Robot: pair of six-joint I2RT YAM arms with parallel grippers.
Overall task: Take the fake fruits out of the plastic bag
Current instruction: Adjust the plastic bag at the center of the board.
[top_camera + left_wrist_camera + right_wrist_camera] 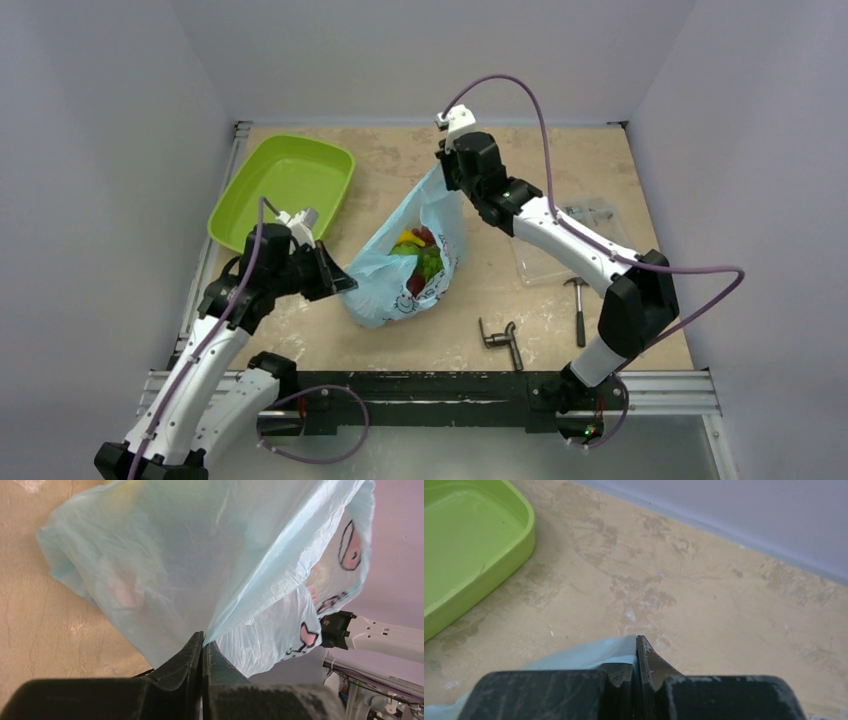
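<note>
The plastic bag (396, 294) is stretched above the table (560, 150) between both arms. The left gripper (343, 282) is clamped on its near-left edge and the right gripper (443, 178) pinches its far handle. The fake fruits (418, 255) lie inside, between the two claws.

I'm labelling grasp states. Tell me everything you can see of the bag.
The bag is thin, crinkly, light-blue translucent plastic with pink-and-black cartoon prints. It is stretched open between the left gripper, shut on its near edge, and the right gripper, shut on its far edge. Fruits show in the mouth; its bottom sags toward the table.
</note>
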